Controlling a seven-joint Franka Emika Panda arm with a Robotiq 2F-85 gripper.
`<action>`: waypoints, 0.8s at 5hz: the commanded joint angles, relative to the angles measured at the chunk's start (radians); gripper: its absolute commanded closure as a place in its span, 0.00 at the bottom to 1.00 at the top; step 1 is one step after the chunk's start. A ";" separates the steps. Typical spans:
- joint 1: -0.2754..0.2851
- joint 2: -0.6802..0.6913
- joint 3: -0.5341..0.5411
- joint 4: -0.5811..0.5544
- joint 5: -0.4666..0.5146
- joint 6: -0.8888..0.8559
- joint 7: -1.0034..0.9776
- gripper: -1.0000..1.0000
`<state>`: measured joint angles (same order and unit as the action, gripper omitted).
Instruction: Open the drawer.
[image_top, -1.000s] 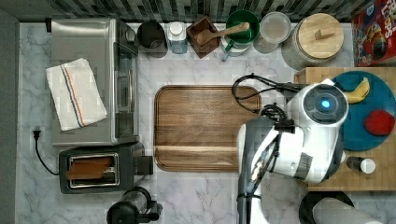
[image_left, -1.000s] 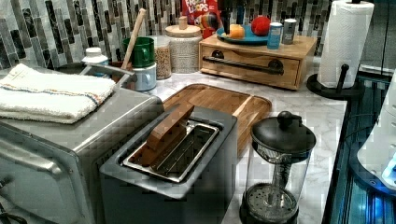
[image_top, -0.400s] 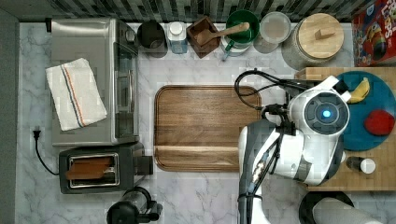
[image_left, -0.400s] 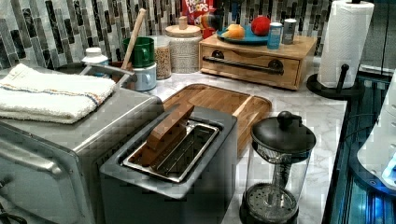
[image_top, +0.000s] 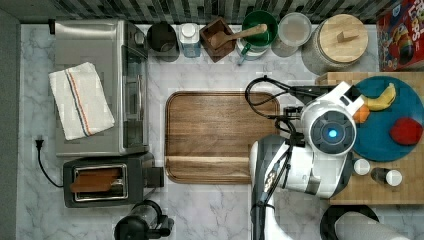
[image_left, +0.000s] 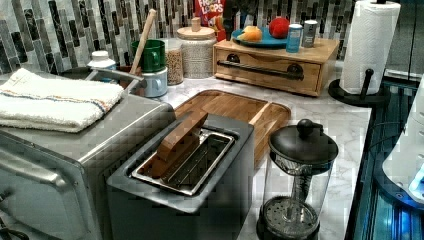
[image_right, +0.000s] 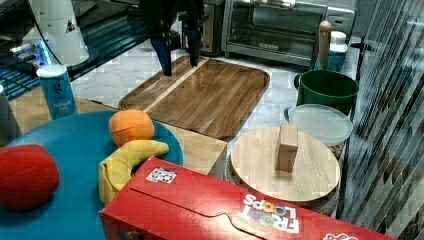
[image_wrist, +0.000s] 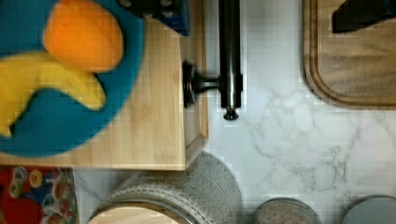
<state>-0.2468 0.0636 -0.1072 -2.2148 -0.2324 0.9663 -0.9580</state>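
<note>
While my end effector (image_right: 177, 50) is hovering open at upper centre, the drawer's handle (image_wrist: 230, 56) is running lengthwise just below it.

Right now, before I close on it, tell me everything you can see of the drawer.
The drawer is light bamboo wood, set in a low box against the backsplash in the left view. It looks shut, its front flush with the frame. A long black bar handle runs across the front on two posts; the wrist view shows one post and the bar's end over the marble. On the box top sit a blue plate with fruit and two shakers.
</note>
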 joint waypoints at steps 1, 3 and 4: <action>-0.040 0.100 -0.018 -0.115 -0.014 0.100 -0.090 0.00; -0.001 0.108 -0.060 -0.144 -0.077 0.142 -0.007 0.00; -0.011 0.089 -0.028 -0.142 -0.069 0.091 -0.013 0.00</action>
<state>-0.2793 0.2047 -0.1566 -2.3945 -0.3005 1.0732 -1.0078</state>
